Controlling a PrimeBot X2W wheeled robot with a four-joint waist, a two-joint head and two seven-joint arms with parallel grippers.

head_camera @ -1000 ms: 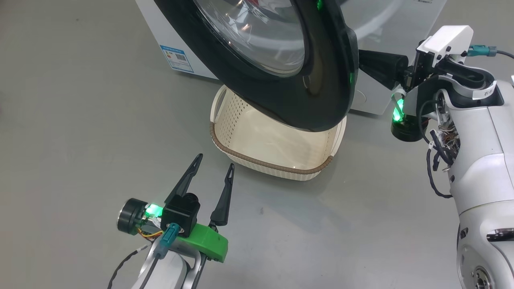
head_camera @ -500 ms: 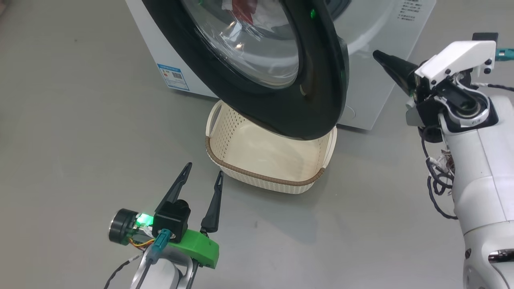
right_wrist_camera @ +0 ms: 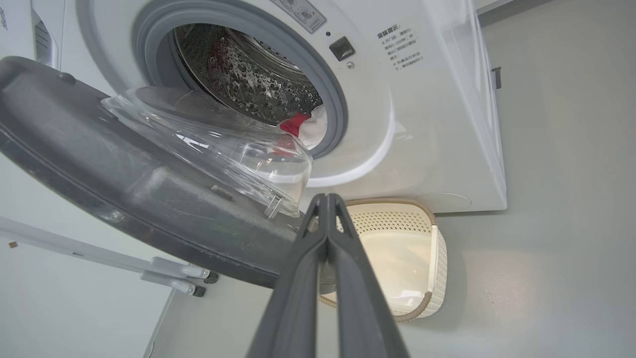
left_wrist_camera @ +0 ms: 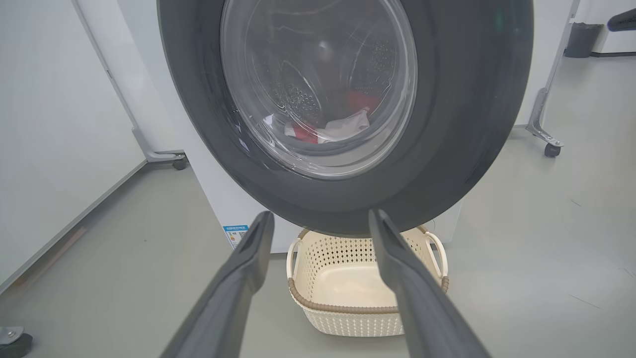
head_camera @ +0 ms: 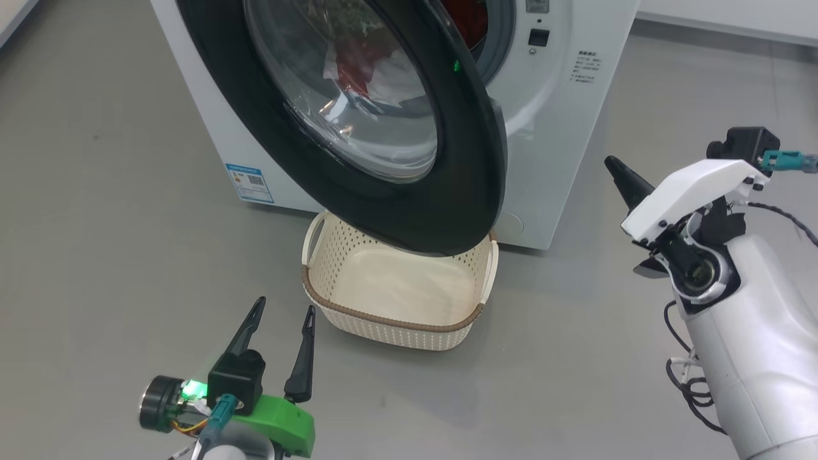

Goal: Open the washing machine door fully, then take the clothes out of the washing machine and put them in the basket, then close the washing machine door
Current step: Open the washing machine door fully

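Grey floor (head_camera: pixel 96 255) spreads at our far left, and low on that side we see the left end effector (head_camera: pixel 285 304), its two dark fingers spread wide with nothing between them, pointing toward the basket (head_camera: pixel 383 317). Past it, a small blue label (head_camera: pixel 249 183) sits on the lower front corner of the washing machine (head_camera: pixel 556 128). The washing machine door (head_camera: pixel 447 191) stands partly swung out, attached at its left side. Its glossy black frame overhangs the back of the basket, which sits on the floor close against the foot of the machine with its cream bottom bare. Through the door's glass bowl, and past its free edge in the right wrist view, we make out the clothes (right_wrist_camera: pixel 298 124) lying inside the steel drum (right_wrist_camera: pixel 248 74): a red piece with a white piece beside it, at the lower lip of the grey rubber ring (right_wrist_camera: pixel 343 114). Further right, the right end effector (head_camera: pixel 617 167) hovers apart from the door's edge, its fingers pressed tightly together and gripping nothing.
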